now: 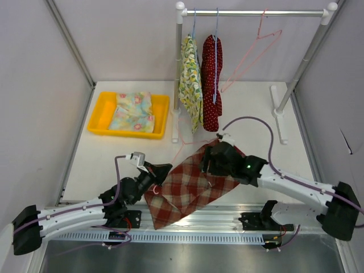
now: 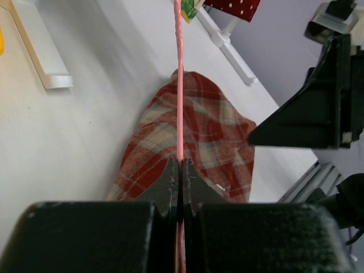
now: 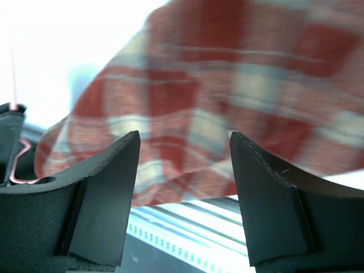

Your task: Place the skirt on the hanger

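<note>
- Left tool [image 1: 162, 169], seen from above, sits at the left edge of the skirt [image 1: 187, 190]; right tool [image 1: 209, 161] is over its far corner. The skirt lies on the counter [image 1: 114, 153].
- Left wrist: I read the tool as pinched on the pink hanger [image 2: 179, 85] wire.
- Right wrist: tool spread above soft, light cloth; I would grip an edge.

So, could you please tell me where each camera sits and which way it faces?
Top external: above and behind the robot, looking down at the white table; both arms show.
Left wrist: looks forward past the left gripper, shut on a thin pink wire hanger.
Right wrist: looks past the open right gripper at the red plaid fabric skirt.
Shared: all three show the skirt.
</note>
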### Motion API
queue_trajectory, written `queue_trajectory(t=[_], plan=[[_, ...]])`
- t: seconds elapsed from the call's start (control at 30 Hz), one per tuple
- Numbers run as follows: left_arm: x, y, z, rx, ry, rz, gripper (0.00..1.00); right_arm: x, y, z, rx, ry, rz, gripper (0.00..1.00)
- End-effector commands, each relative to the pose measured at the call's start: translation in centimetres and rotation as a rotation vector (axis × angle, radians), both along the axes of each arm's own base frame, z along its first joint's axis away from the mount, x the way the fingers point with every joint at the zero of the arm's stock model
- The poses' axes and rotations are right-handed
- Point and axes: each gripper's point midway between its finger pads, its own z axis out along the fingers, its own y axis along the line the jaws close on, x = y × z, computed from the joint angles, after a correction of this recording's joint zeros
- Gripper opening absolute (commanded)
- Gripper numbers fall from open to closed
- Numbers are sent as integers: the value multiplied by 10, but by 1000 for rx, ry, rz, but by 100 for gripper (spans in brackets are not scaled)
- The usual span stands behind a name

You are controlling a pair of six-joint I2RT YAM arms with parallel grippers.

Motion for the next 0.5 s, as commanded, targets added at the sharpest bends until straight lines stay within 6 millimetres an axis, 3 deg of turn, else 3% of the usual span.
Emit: queue_trajectory(t=[0.0,0.03,0.07,0.13,0.17,0.3,0.47], plan=[[-1,16,-32,-7,55,77,0,14,46,30,70,-95,-43,69],[-4,15,-33,-1,54,71,0,18,61,44,101,-118,-37,70],[-4,15,-34,6,52,71,0,20,72,36,77,-109,-34,70],[-6,14,-36,23,54,67,0,22,93,50,91,-141,-34,70],[-6,14,-35,26,53,65,0,24,100,46,78,-141,-41,70],[-8,12,-37,25,51,50,0,37,116,55,97,-170,-83,70],[-10,10,-34,20,41,35,0,49,125,46,58,-157,-108,64]])
